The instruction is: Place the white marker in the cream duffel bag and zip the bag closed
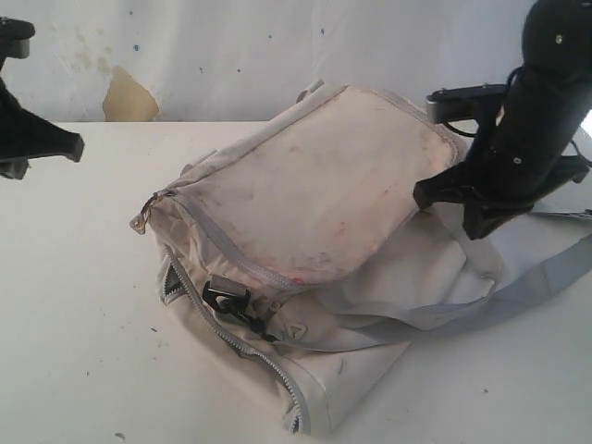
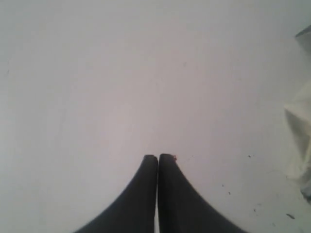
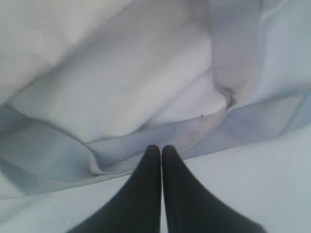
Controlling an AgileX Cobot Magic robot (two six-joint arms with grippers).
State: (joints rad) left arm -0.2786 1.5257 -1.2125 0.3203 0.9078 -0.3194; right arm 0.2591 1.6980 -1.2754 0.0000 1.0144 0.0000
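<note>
Left end effector (image 2: 158, 158): well to the left of the cream duffel bag (image 1: 342, 185), above bare counter; its two black fingers are pressed together tip to tip with nothing between them.
Counter (image 1: 74, 324): white, with a few small dark specks; it carries the bag and is bare on the bag's left side.
Cream duffel bag: lies on its side near the middle of the counter, its broad stained flap facing up and tilted towards the left end effector.
Zipper trim (image 1: 217, 250): a grey line along the near edge of the bag's flap; a second toothed line runs along the bag's lower near edge, and I cannot tell whether either is fully drawn.
Buckle (image 1: 225, 298): black, on the bag's near face just under the flap.
White marker: not seen in any view; I cannot tell where it is.
Strap (image 1: 518, 287): light grey, trailing off the bag's right side across the counter.
Right end effector (image 3: 156, 148): at the bag's right end, well above the strap; fingers closed against each other, gripping nothing.
</note>
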